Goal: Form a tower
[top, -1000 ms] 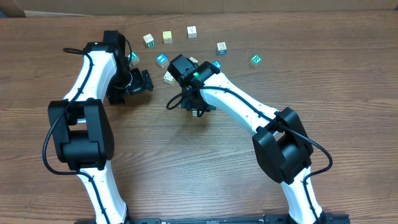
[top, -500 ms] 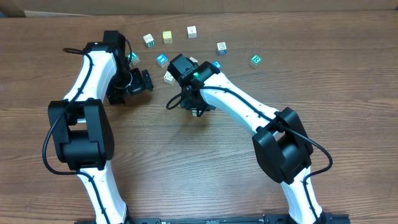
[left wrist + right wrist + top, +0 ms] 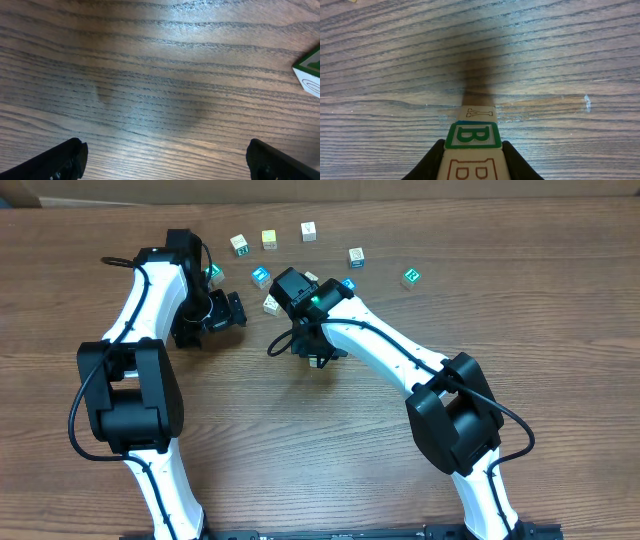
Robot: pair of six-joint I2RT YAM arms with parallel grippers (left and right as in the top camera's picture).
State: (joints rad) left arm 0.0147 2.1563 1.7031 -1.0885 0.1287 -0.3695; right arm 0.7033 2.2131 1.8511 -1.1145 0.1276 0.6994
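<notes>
Nothing is moving that we can make out since the earlier overhead look: both arms and every block are sitting just where they were. The right tool (image 3: pixel 473 150) is pinching the nearest cube of the tower (image 3: pixel 472 136), its dark fingers (image 3: pixel 432 162) pressing on that cube's two opposite sides. In the wrist view, the tower is running from that brown-lettered cube past a green-framed B to a pale cube whose far end is meeting the desk (image 3: pixel 545 60); from overhead it is hiding under the right wrist, near the middle of the desk. The left tool (image 3: pixel 165 157) is hanging spread wide over bare wood, gripping nothing, with one green-edged cube (image 3: pixel 310 75) just off to its side. The loose cubes (image 3: pixel 309 231) are lying scattered along the far side. We are reckoning these are light, stiff wooden blocks with smooth faces, so the stack is likely tipping at the slightest sideways nudge. The best hold looks to be square on flat side faces, easing off straight away from the stack.
</notes>
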